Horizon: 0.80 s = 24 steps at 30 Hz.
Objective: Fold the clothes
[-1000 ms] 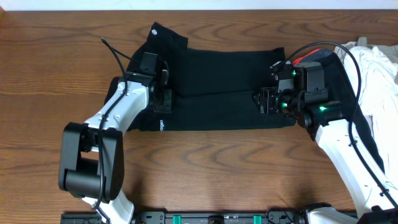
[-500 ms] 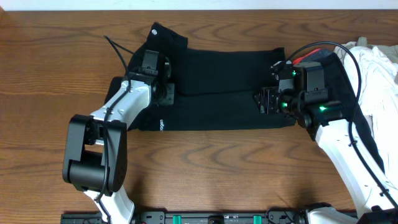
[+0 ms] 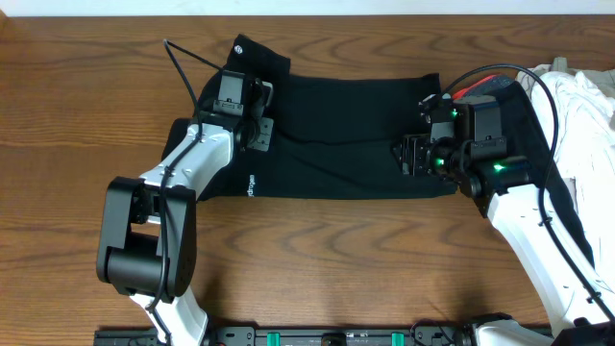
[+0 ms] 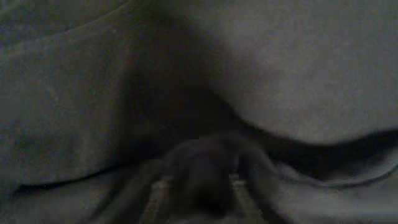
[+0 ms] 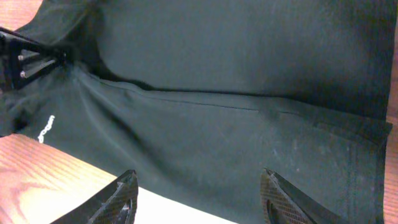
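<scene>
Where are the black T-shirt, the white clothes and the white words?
black T-shirt (image 3: 356, 120): overhead view, middle of its body.
white clothes (image 3: 588, 106): overhead view, middle of pile.
white words (image 3: 248, 184): overhead view, on the print.

Left jaws blurred, dark against the black T-shirt (image 4: 298, 68); white garment (image 3: 588, 106) partly beyond the overhead right edge.

My spot is just a dark brown wood-grain table (image 3: 58, 115), evenly lit, with a pale strip (image 3: 384, 7) along its far edge.
</scene>
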Motion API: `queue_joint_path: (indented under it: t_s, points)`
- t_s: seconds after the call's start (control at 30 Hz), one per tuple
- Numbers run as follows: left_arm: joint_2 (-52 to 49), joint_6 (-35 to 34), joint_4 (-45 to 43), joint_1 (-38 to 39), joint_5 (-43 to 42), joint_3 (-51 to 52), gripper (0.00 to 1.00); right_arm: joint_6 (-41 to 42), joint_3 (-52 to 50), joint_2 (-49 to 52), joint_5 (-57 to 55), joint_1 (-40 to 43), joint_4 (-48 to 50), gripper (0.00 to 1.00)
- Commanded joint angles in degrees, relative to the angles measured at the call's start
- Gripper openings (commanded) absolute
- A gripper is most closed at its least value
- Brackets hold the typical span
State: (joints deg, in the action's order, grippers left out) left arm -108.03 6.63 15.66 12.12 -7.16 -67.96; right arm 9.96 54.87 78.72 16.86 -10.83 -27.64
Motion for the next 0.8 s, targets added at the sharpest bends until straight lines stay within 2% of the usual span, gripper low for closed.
queue_joint_path:
  t_s: [0.0, 0.1, 0.27, 0.37, 0.53, 0.77]
  points:
    - [-0.09, 1.7, 1.05, -0.15, 0.37, -1.38, 0.46, -0.83, 0.57, 0.04, -0.42, 0.26, -0.02, 0.61]
    - [-0.09, 1.7, 3.3, -0.17, 0.39, -1.38, 0.49, -0.83, 0.57, 0.04, -0.63, 0.28, 0.0, 0.61]
    - [-0.09, 0.07, 8.28, -0.2, 3.39, -1.38, 0.48, -0.83, 0.57, 0.04, -1.01, 0.28, -0.04, 0.62]
    - [-0.09, -0.48, 11.32, -0.2, 5.49, -1.38, 0.37, -0.83, 0.57, 0.04, -1.03, 0.28, -0.02, 0.62]
    - [-0.11, -0.94, 11.41, -0.2, 5.27, -1.38, 0.07, -0.83, 0.57, 0.04, -1.03, 0.28, 0.17, 0.63]
    - [-0.39, -1.62, 11.78, -0.2, 2.93, -0.63, 0.06, -0.83, 0.57, 0.04, -1.03, 0.28, 0.17, 0.63]
